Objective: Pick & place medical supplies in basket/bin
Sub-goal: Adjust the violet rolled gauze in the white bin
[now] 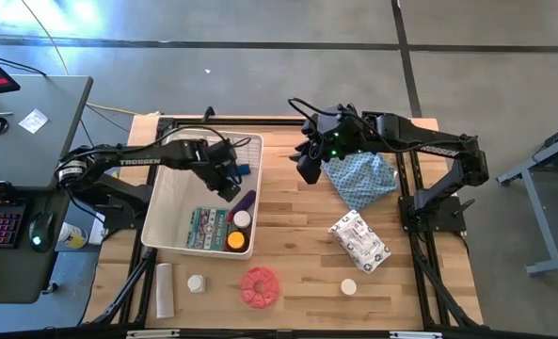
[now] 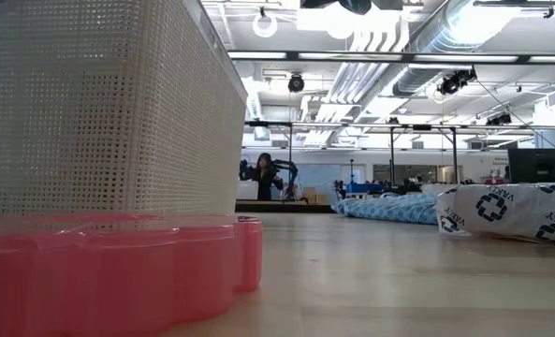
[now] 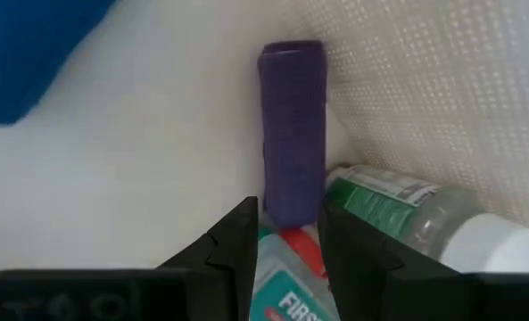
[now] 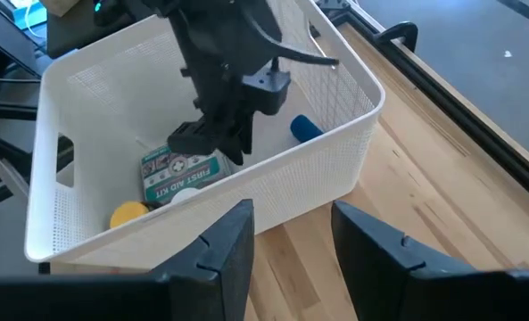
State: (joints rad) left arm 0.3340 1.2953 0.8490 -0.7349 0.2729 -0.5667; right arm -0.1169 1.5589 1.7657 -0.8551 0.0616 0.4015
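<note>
While my left gripper (image 3: pixel 286 241) hangs inside the white bin (image 1: pixel 170 202), its fingers (image 3: pixel 233 254) stand slightly apart with the near end of the purple cylinder (image 3: pixel 293 125) between their tips; I cannot tell whether they are pressing on it. The cylinder lies on the bin floor, running straight out ahead of those fingers and close to the lattice wall. Just beside my right-hand finger lies a clear bottle with a green label and white cap (image 3: pixel 425 218), also against that wall. Under the fingertips sits a green-and-white first aid packet (image 4: pixel 177 171). Farther ahead and off to the other side, a blue cylinder (image 3: pixel 32 53) rests on the bin floor. An amber yellow-capped bottle (image 1: pixel 234 240) stands in the bin corner beside the packet.

My right gripper (image 4: pixel 291 241) hovers outside the bin, over the bare wood, fingers spread and empty, pointing at the bin's long wall.

Outside the bin on the table: a red disc (image 1: pixel 260 285), two white-capped jars (image 1: pixel 196 282), a white printed packet (image 1: pixel 359 240) and a white tube (image 1: pixel 164 289).
</note>
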